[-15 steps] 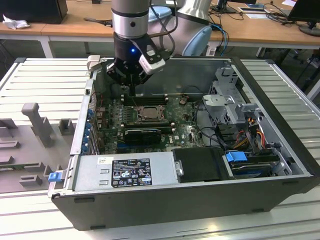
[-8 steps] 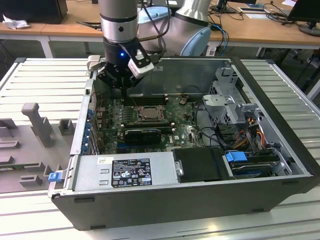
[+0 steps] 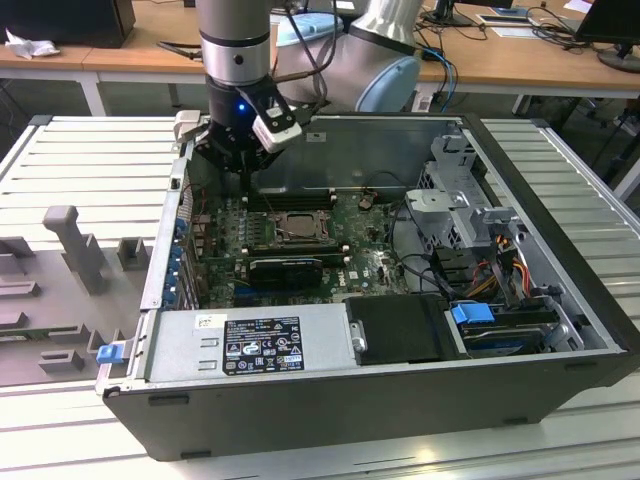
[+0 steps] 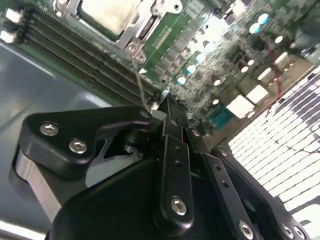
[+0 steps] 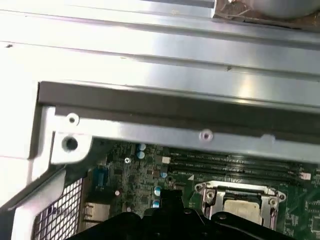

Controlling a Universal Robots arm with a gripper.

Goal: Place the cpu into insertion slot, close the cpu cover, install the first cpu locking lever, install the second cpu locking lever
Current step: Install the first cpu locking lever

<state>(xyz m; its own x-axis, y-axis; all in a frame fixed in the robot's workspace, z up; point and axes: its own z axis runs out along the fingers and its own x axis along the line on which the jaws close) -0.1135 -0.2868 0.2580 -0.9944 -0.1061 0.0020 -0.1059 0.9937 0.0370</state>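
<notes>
Gripper (image 4: 167, 107) fingers pressed together, pinching thin wire lever (image 4: 140, 80), tips low over board. Cpu (image 3: 297, 226) seated in slot, cover (image 5: 239, 190) down, at 4 o'clock from gripper in exterior view. Lever likely springy, stiff, slippery; hold near free end. Chip fragile.

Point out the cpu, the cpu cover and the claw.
cpu (image 5: 242, 207): first wrist view, on its pale flat top.
cpu cover (image 5: 208, 195): first wrist view, on the silvery frame's side bar.
claw (image 4: 167, 107): second wrist view, at the tips of its black fingers.
</notes>
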